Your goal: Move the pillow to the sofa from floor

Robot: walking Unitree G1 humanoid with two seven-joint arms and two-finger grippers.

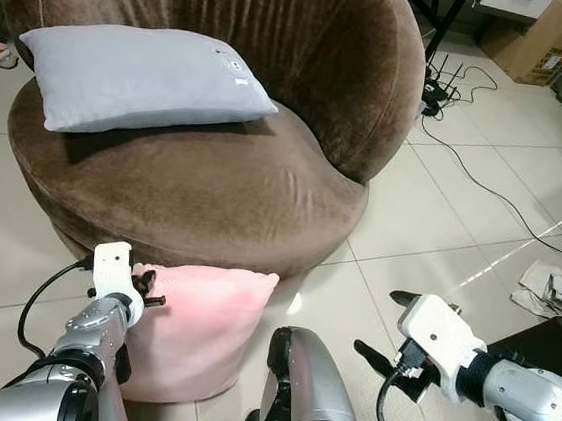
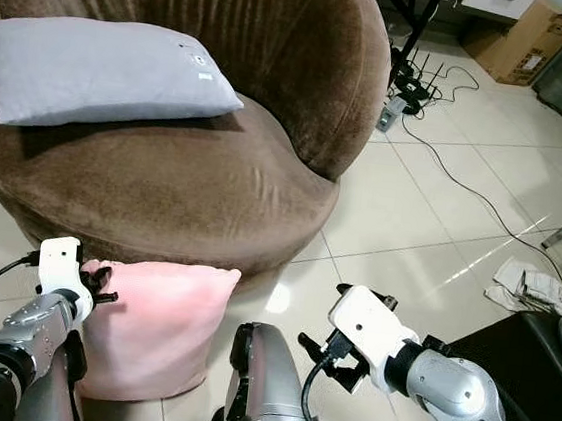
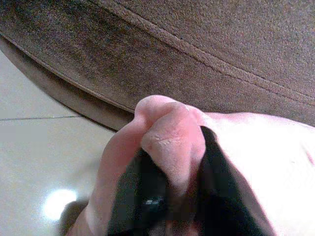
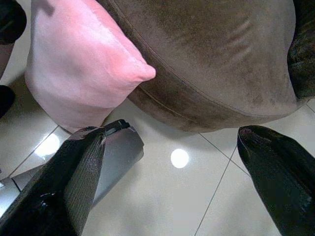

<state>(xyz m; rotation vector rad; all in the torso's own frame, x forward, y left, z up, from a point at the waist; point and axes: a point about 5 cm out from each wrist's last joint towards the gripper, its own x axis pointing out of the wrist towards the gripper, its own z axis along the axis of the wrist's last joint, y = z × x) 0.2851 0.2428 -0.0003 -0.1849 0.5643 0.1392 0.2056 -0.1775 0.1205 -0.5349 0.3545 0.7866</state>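
Both silver arms end in white wrist blocks trailing black cables; the left claw (image 1: 148, 288) and right claw (image 1: 381, 327) have long black fingers.

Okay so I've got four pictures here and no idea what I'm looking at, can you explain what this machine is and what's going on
This is a walking humanoid robot with two silver arms, each ending in a gripper of two black fingers. The two wide pictures come from cameras on its head, looking down. The two close-ups come from cameras on its wrists.

Before it stands a round brown velvet sofa chair with a grey rectangular pillow on the seat. A soft pink pillow stands on the tiled floor against the chair's base.

The left gripper is pinching a corner of the pink pillow, seen close up in the left wrist picture. The right gripper hangs open above the floor, holding nothing. Cables and a cardboard box lie further back.
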